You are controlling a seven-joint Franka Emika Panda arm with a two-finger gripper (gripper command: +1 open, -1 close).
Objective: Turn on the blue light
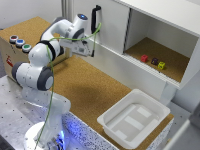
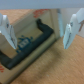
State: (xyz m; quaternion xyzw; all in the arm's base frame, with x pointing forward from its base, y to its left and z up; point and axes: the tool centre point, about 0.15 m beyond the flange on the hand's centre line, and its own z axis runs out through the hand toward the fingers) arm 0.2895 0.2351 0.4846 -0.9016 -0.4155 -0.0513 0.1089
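White Franka arm [image 1: 42,62] stands over cork tabletop [image 1: 95,92], white plastic bin [image 1: 134,117] at 5 o'clock, gripper [image 1: 91,50] with jaws spread, holding nothing, near black handle [image 1: 96,16] at 12 o'clock, small round blue light [image 1: 19,43] at 10 o'clock, well apart.

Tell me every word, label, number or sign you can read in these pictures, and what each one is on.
No text can be read anywhere.
Red mark on the cardboard box under the three buttons: too blurred to read.
Small coloured blocks in the cupboard: no readable marks at this size.
White tub: plain, no label visible.
Wrist view: the black handle between the gripper fingers shows no lettering.
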